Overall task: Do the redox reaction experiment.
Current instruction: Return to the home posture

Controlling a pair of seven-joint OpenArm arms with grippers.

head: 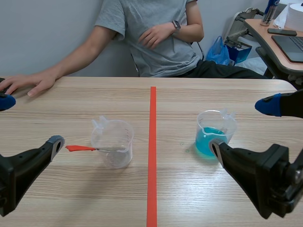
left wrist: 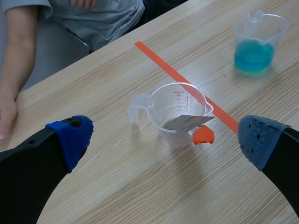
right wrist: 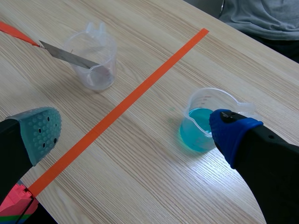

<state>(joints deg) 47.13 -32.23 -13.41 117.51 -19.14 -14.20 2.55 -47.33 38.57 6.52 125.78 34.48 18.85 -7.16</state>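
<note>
A clear empty beaker [head: 112, 142] stands left of the tape line. A metal blade with an orange-red handle [head: 79, 148] leans in it, handle out over the rim toward the left arm. A second beaker [head: 215, 135], holding blue liquid, stands right of the tape. My left gripper [head: 29, 124] hangs open above the table, short of the empty beaker [left wrist: 180, 112], with the handle [left wrist: 203, 135] between it and the tape. My right gripper [head: 244, 126] is open too, and the blue beaker [right wrist: 203, 123] sits just ahead of one finger. The far blue beaker [left wrist: 257, 44] and the empty beaker [right wrist: 93, 60] with its blade [right wrist: 67, 56] show across the tape.
A person sits across the table with one hand [head: 28, 82] flat on its far left part. An orange-red tape line [head: 152, 151] runs down the table's middle. A side desk with a laptop [head: 289, 45] and a blue bag [head: 218, 51] stand behind at the right.
</note>
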